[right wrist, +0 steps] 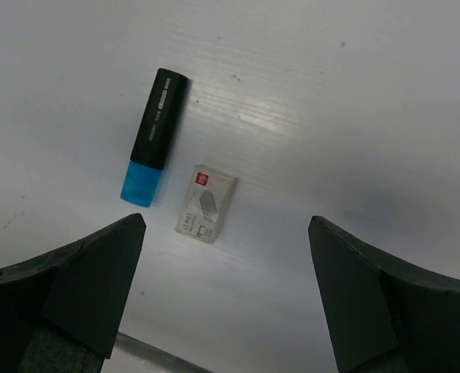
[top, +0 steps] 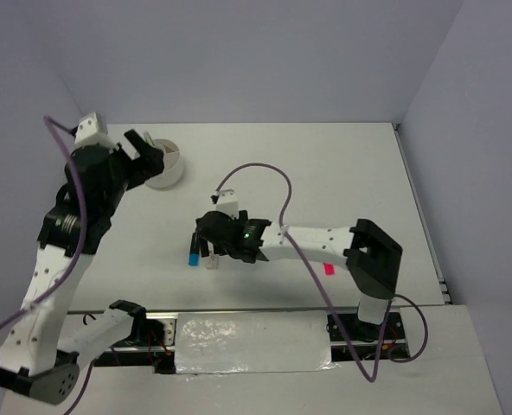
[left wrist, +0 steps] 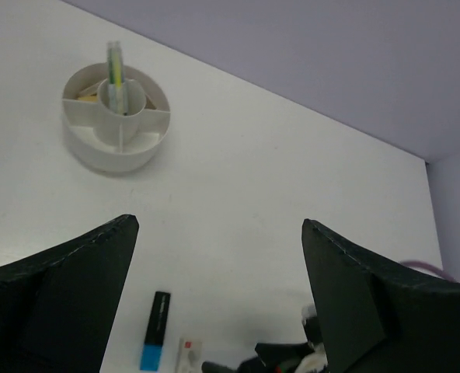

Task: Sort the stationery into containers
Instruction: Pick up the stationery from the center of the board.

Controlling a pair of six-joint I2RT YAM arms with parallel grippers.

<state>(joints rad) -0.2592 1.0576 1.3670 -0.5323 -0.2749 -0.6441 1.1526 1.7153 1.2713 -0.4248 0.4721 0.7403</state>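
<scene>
Since your right gripper [right wrist: 226, 225] hangs wide open over the white eraser [right wrist: 206, 203], blue-and-black marker [right wrist: 154, 136] just beside it, you look set for that pick, while your left gripper [left wrist: 220, 224] sits open, empty, near the divided white cup [left wrist: 82, 144] holding the yellow-green stick [left wrist: 116, 70].

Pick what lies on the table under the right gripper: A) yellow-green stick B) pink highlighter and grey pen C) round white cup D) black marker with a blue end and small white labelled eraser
D: the right wrist view shows the black marker with a blue end and the small white labelled eraser side by side, apart, on the white table.
</scene>
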